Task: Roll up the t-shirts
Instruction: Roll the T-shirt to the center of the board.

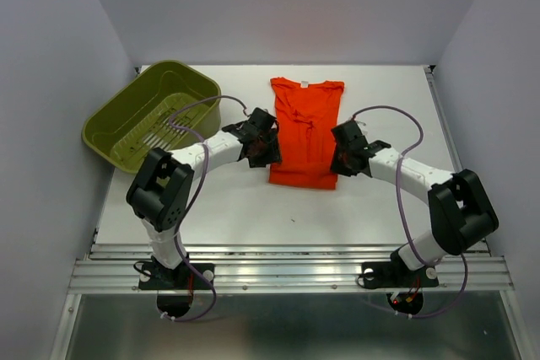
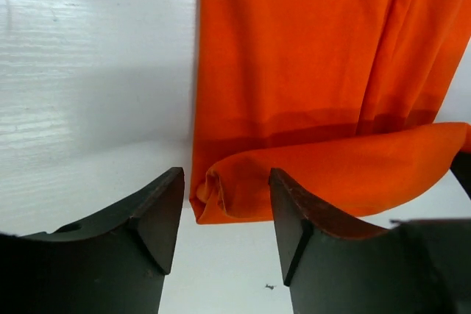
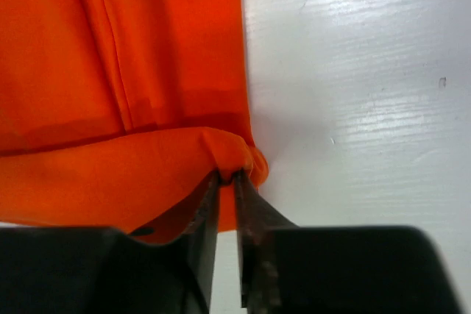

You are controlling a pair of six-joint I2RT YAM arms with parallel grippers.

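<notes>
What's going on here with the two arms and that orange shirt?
Two arms are working on a t-shirt lying on the table. Its near hem is turned up once, a first step of a roll. The left gripper is open, jaws either side of one hem corner. The right gripper has its jaws almost together at the other corner; whether they grip is unclear.

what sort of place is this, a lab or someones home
Most likely a robot lab test cell, not a home: a white table boxed in by plain pale walls, two robot arms bolted to a metal rail, and an orange t-shirt and olive-green basket laid out.
</notes>
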